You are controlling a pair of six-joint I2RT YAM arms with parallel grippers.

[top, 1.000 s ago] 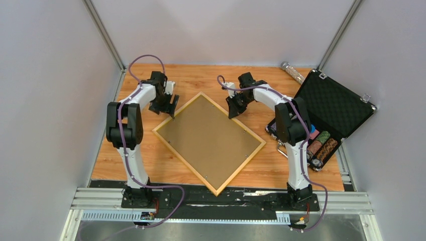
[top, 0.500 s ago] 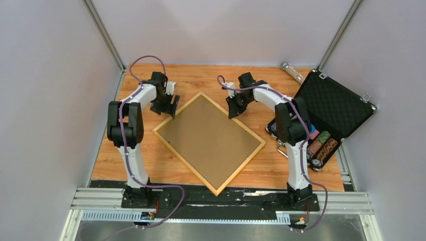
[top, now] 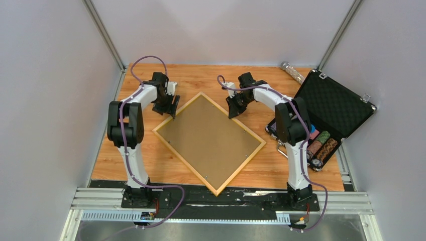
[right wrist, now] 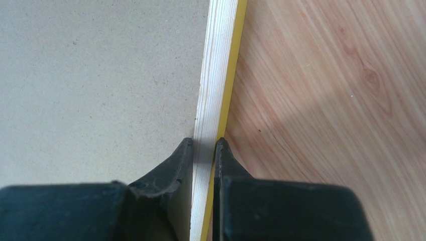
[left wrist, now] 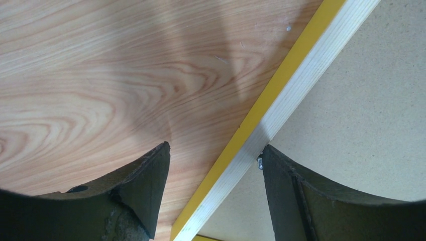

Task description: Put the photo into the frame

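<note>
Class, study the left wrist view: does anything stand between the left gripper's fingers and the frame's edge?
A small metal tab does. The left gripper straddles a yellow rail of the frame, jaws open: one finger over the table, the other over the backing board. The right gripper is shut on another rail.

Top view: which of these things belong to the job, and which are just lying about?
Job: frame, back up; right gripper, shut on its edge; left gripper, open astride a neighbouring edge. No photo in sight.
Lying about: case, chips in it, glittery tube.
</note>
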